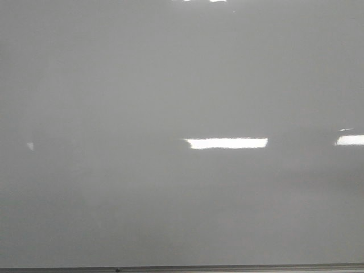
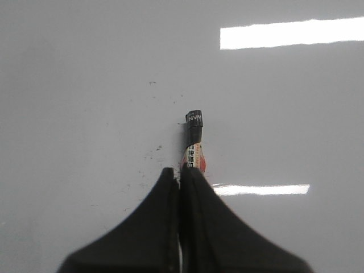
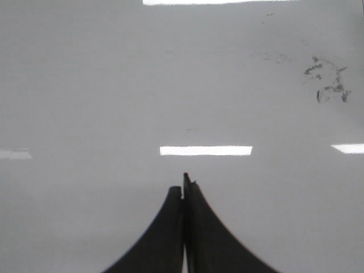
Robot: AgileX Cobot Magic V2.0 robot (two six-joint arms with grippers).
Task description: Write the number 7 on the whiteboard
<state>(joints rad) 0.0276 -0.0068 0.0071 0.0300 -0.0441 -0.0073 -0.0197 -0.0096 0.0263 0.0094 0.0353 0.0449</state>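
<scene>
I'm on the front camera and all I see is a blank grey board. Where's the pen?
Observer: In the left wrist view, the left gripper is shut on a marker that points at the whiteboard.
Operator: Is the other hand holding something too?
Observer: No. The right gripper is shut with nothing in it.
Operator: Is there a 7 somewhere I can't see?
Observer: No 7 in any view. The right wrist view shows only some dark smudges on the board.
</scene>
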